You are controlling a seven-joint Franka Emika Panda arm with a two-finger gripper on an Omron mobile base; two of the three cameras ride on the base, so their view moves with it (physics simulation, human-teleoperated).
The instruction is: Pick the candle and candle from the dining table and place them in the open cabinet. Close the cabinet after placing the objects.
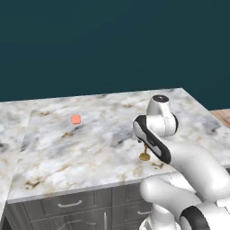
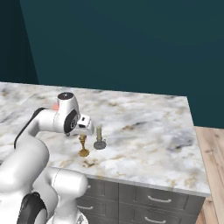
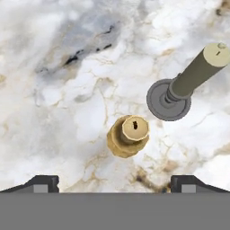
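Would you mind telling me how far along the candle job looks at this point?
Nothing is done yet: the brass candle and the grey candle both stand on the dining table. In hand: the gripper hovers above the brass candle, jaws wide open and empty. Left: grasping and placing both candles in the cabinet, then closing it.

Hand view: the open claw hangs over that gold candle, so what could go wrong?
The brass-gold stemmed candle is narrow and tall, so the open gripper might tip it if it descends off-centre. The grey metal candle stands close beside it on the marble dining table, so a finger could knock it.
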